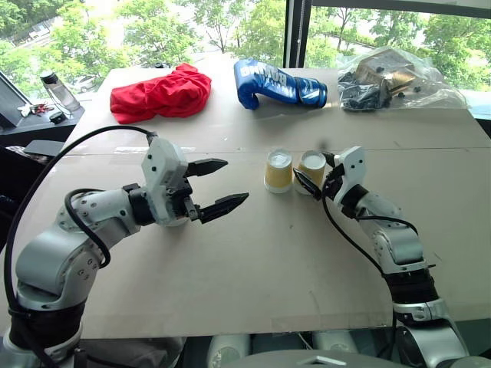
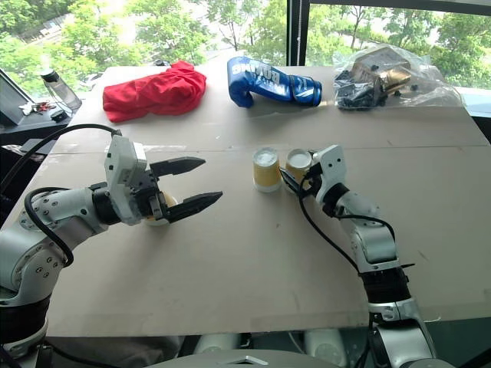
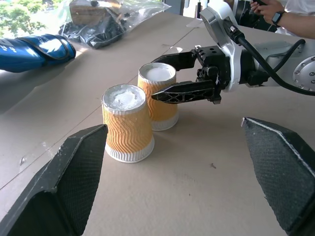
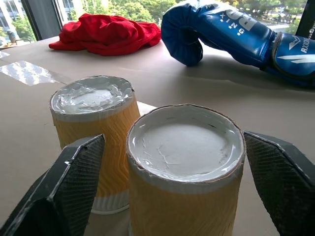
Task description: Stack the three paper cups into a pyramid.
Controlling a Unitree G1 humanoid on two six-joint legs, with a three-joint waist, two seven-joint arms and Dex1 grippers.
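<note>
Two yellow-tan paper cups stand upside down, side by side, at mid-table: the left cup (image 1: 278, 170) and the right cup (image 1: 314, 163). My right gripper (image 4: 173, 137) is open, one finger on each side of the right cup (image 4: 184, 147), with the other cup (image 4: 91, 103) just beyond. Left of the pair, my left gripper (image 1: 236, 181) hovers above the table, open and holding nothing, pointing toward them. A pale tan round shape (image 2: 159, 211), possibly the third cup, peeks out under the left hand, mostly hidden. No cup rests on top of another.
Along the table's far edge lie a red cloth (image 1: 161, 92), a blue boxing glove (image 1: 280, 84) and a clear plastic bag (image 1: 399, 80) of dark items. A water bottle (image 1: 60, 90) stands on a side surface at far left. A person's hands (image 3: 275, 12) show beyond the right arm.
</note>
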